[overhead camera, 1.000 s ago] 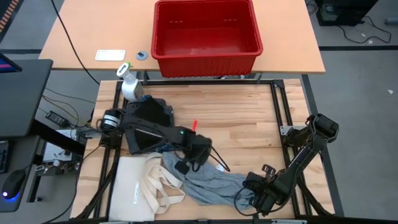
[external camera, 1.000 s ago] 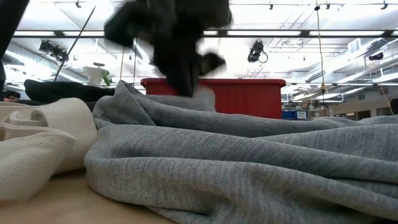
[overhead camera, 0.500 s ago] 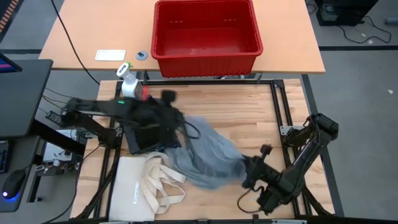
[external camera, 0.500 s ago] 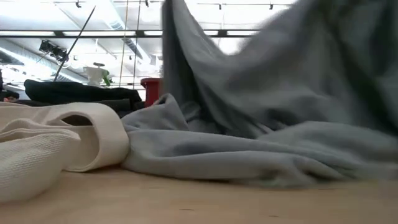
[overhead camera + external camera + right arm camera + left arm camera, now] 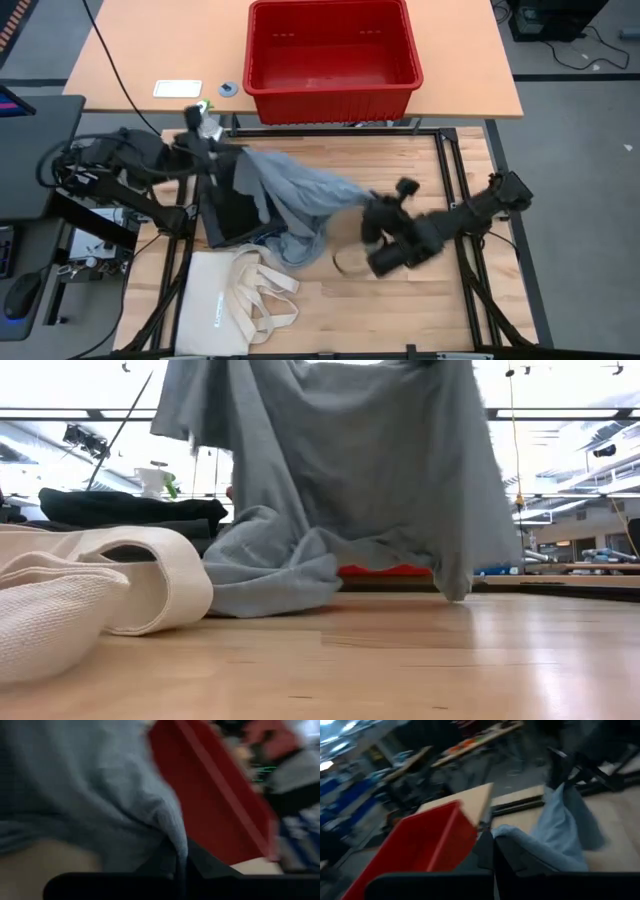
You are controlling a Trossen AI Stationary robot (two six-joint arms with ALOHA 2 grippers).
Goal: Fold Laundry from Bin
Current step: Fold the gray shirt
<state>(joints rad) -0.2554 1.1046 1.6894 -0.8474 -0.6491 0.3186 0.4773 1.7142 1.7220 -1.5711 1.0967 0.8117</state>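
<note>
over the worktop point(image 5: 400, 300): grey garment point(image 5: 300, 195), a second ago heaped at the front edge, now lifted and stretched between our left gripper point(image 5: 205, 145) and right gripper point(image 5: 372, 225), both jaws clamped on cloth; bin point(image 5: 332, 55) empty; folding can begin.

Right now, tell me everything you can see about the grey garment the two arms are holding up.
The grey garment is a soft, light grey knit piece, stretched and lifted between both arms. The left end effector is shut on one edge near the spray bottle; the right end effector is shut on the other side. In the low view it hangs like a curtain, wrinkled, its lower part still bunched on the wooden table. It drapes over the dark garment pile, close to the cream tote bag.
</note>
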